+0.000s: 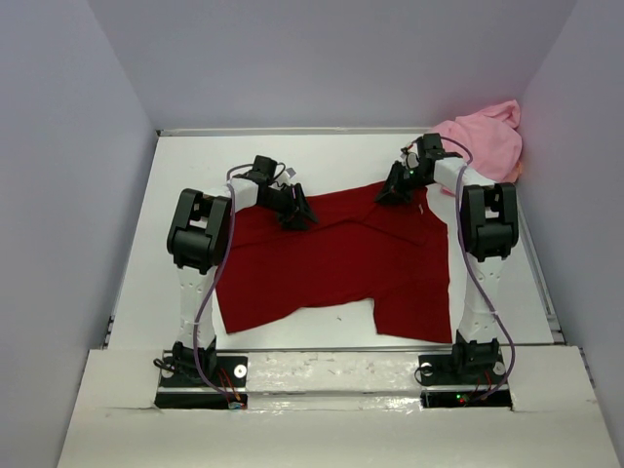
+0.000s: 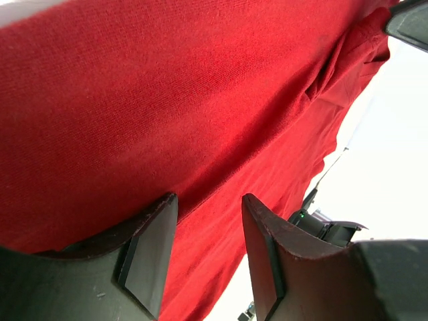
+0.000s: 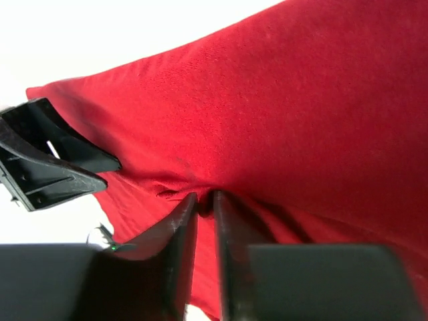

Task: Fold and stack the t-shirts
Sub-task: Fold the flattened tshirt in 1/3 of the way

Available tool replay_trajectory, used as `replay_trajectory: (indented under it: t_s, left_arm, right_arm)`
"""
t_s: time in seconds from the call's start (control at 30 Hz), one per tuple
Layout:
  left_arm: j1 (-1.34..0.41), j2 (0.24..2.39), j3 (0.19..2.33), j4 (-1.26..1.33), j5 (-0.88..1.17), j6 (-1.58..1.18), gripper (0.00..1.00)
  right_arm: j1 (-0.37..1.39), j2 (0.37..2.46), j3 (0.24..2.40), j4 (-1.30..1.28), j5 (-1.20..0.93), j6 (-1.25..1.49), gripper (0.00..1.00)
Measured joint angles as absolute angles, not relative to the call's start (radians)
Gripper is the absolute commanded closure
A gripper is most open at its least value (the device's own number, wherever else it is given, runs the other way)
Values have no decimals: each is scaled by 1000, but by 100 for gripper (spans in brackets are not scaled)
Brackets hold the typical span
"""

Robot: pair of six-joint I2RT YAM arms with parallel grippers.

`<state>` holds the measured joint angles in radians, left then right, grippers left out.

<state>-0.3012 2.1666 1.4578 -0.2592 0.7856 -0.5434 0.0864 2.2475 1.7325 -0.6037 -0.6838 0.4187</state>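
Folding has barely begun, judging by how the cloth lies. The dark red shirt (image 1: 331, 263) is spread across the middle of the bench (image 1: 195, 166), mostly one flat layer. Its near edge is uneven and a few creases run in from the far edge; no tidy fold shows. The pink shirt (image 1: 483, 146) sits crumpled in a heap at the far right corner of the bench, apart from the red one, so nothing is stacked.

The left hand (image 1: 295, 214) is low over the far left part of the red shirt. In the left wrist view its fingers (image 2: 150, 254) stand apart with red cloth showing across the gap, so it reads as released and not gripping. The right hand (image 1: 393, 190) is at the far right part of the same shirt, near the pink heap. In the right wrist view its jaws have narrowed to a slit, and a pucker of red cloth runs up to the tips, which suggests a pinch on the fabric.

Left to do, on this reading: fold the red shirt, fetch and fold the pink one, then lay one on the other.
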Motion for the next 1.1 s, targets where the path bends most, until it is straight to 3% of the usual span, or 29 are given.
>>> replay_trajectory:
  t_s: [0.03,0.43,1.1]
  left_arm:
    - [-301,2167,1458,-259,786,-543,43]
    - [-301,2167,1458,-259,786,-542,43]
    - [-301,2178,1476,-275,790,-543,43]
  right_arm:
    - [86,2247,1732,-604,-683,420,100]
    - [86,2247,1732,-628,-677,422,100]
    - [106,2141,1543,-674,-734,449,100]
